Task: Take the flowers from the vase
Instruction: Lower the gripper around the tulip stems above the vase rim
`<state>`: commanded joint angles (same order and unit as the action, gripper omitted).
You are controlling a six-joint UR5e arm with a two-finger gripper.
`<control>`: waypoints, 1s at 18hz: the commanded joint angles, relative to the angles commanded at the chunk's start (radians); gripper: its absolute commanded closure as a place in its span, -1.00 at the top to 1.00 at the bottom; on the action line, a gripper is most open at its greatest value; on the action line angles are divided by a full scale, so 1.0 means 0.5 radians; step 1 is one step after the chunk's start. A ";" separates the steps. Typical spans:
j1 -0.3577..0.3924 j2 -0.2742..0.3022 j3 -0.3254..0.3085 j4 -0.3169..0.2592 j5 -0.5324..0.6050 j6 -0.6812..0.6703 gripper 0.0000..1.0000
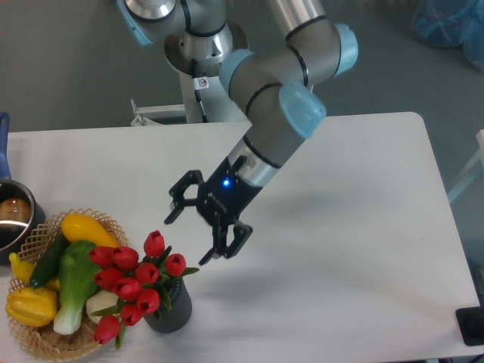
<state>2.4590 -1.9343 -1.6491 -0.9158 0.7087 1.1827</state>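
A: Gripper point(195, 234) status?
B: Released, jaws spread, nothing held; positioned above the table point(340, 249), just right of and beyond the flowers point(134, 280)

A: Flowers location?
B: Seated in the vase point(170, 311), near left corner; about nine red buds

A: Adjacent items?
B: One wicker basket point(38, 333) touching the vase's left side, holding vegetables; one metal pot point(13, 219) at the left edge; grey floor beyond the white table
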 joint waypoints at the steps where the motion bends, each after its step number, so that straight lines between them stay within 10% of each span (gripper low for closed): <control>1: -0.003 -0.009 0.015 0.006 0.000 -0.030 1.00; 13: -0.141 -0.028 0.025 0.138 0.000 -0.270 0.98; 15: -0.144 -0.025 0.022 0.138 0.000 -0.270 0.59; 18: -0.144 -0.025 0.013 0.141 0.003 -0.267 -0.56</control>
<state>2.3869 -1.9466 -1.6429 -0.8452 0.7102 1.0492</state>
